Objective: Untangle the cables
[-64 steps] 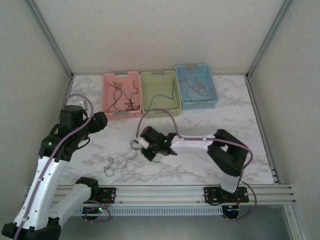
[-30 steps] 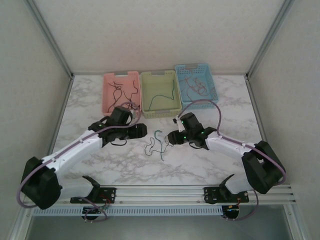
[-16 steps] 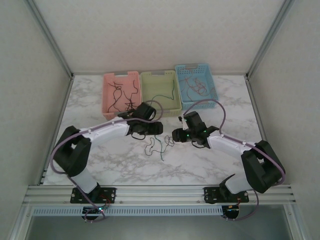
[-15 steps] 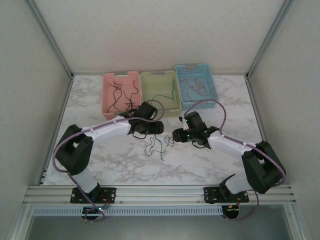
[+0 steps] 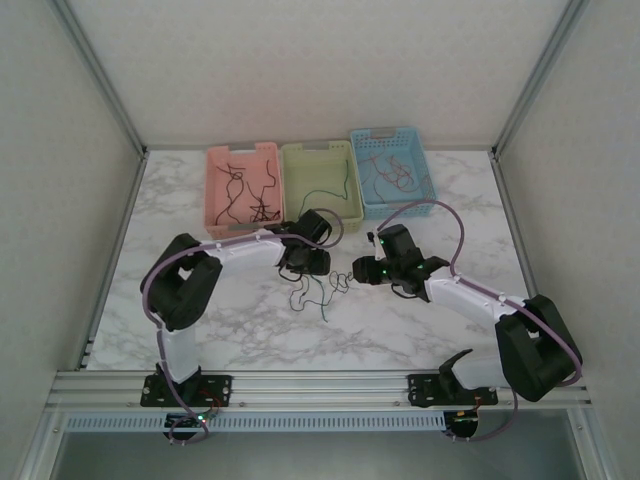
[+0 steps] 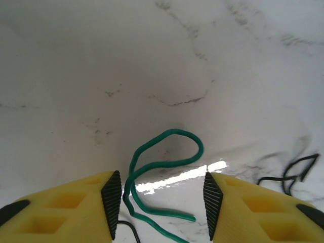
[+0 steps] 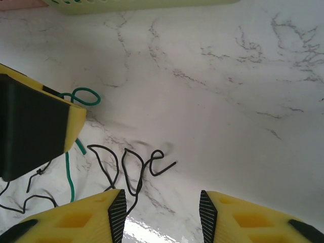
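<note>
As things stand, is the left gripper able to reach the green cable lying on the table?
Probably yes. In the left wrist view the left gripper hangs right above the green cable, whose loop lies on the marble table between the open fingers, with nothing covering it.

Mid-frame: thin tangled cables (image 5: 318, 292) on marble table (image 5: 450, 200), between left gripper (image 5: 308, 268) and right gripper (image 5: 358, 272). Upper centre, in a row: pink basket (image 5: 211, 195), green basket (image 5: 300, 148), blue basket (image 5: 428, 170), wires in each.

My marble table (image 5: 450, 330) bears a pink basket (image 5: 240, 150), green basket (image 5: 322, 148) and blue basket (image 5: 400, 208) at twelve o'clock, loose cables (image 5: 318, 293) mid-table.
</note>
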`<action>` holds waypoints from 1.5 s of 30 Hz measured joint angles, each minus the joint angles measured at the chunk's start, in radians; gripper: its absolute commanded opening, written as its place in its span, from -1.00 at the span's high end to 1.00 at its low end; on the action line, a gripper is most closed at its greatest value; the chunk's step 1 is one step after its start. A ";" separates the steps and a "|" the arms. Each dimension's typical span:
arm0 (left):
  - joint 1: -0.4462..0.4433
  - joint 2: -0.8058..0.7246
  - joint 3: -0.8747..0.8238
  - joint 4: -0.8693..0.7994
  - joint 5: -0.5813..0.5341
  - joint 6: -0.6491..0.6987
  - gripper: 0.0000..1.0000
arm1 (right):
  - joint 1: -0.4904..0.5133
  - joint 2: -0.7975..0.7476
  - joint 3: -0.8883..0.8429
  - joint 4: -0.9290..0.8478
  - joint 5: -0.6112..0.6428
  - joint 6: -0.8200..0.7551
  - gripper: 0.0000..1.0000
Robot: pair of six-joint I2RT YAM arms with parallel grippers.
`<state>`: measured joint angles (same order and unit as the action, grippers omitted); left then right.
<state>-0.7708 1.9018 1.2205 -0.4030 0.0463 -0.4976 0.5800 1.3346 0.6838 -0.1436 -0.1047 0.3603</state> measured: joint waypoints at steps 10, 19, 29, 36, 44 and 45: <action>-0.008 0.025 0.014 -0.014 -0.046 0.015 0.75 | 0.000 0.000 -0.002 -0.003 0.001 0.003 0.11; -0.009 -0.091 0.013 -0.042 -0.061 0.031 1.00 | 0.000 -0.004 -0.003 -0.003 0.008 0.003 0.11; -0.009 -0.360 0.016 -0.050 -0.201 0.076 1.00 | 0.000 -0.026 -0.011 -0.002 0.027 0.003 0.11; -0.009 -0.369 0.033 0.003 -0.307 0.151 1.00 | 0.000 -0.037 -0.023 0.001 0.026 0.014 0.10; -0.010 -0.369 0.032 0.068 -0.315 0.177 1.00 | 0.000 -0.117 -0.100 0.122 -0.117 0.010 -0.23; -0.010 -0.369 0.033 0.070 -0.311 0.177 1.00 | 0.005 -0.129 -0.119 0.158 -0.139 0.000 -0.30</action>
<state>-0.7803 1.5326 1.2533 -0.3328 -0.2649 -0.3210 0.5850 1.2060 0.5652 0.0143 -0.2436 0.3607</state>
